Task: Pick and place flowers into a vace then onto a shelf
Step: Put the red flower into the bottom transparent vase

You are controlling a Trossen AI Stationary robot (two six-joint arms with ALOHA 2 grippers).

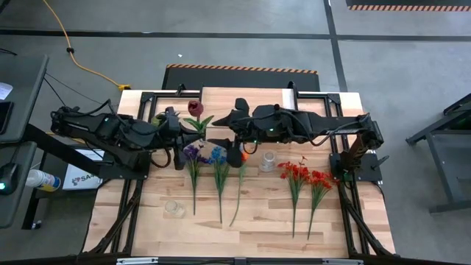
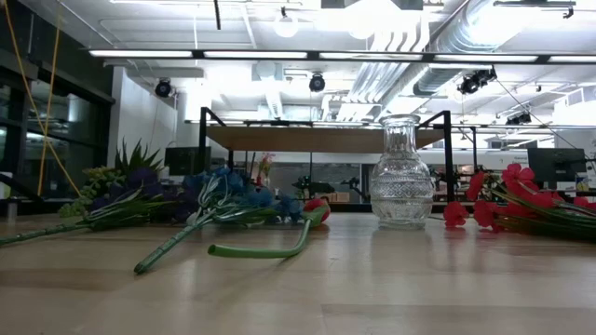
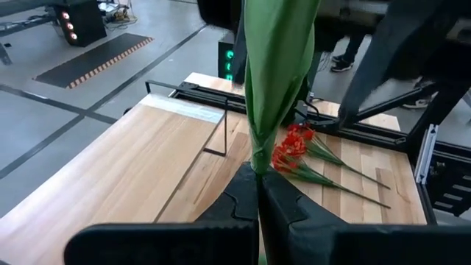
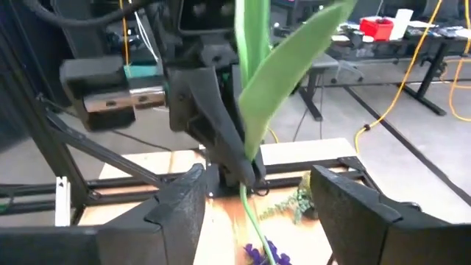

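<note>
from above, the left gripper (image 1: 179, 120) sits over the far part of the table (image 1: 254, 221), its jaws pinched tight on the green stem of a dark red flower (image 1: 195, 109) whose bloom rises just beyond it. the right gripper (image 1: 218, 141) reaches toward that same stem from the other side, its jaws parted. nearer than both grippers lie a purple flower (image 1: 193, 153), a blue flower (image 1: 218, 154) and an orange flower (image 1: 243, 156), stems pointing to the near edge. the glass vase (image 1: 268, 160) stands just to the right of the orange flower, and two red flowers (image 1: 303, 175) lie to the right of the vase. a small clear jar (image 1: 174, 208) sits near the purple flower's stem end.

at table height, the vase (image 2: 401, 173) stands upright, in front of the shelf (image 2: 321, 139). purple and blue flowers (image 2: 200, 195) lie to its left, a bent green stem (image 2: 265, 248) in front of them, and the red flowers (image 2: 503, 200) to its right.

from the left wrist, the closed fingers (image 3: 243, 199) clamp the stem and its wrapped leaf (image 3: 276, 66); beyond them the shelf board (image 3: 125, 177) stretches away and the red flowers (image 3: 294, 151) lie on the table.

from the right wrist, the fingers (image 4: 184, 202) stand well apart on either side of the stem (image 4: 250, 210), not touching it, with the left gripper (image 4: 221, 147) holding the stem just beyond.
</note>
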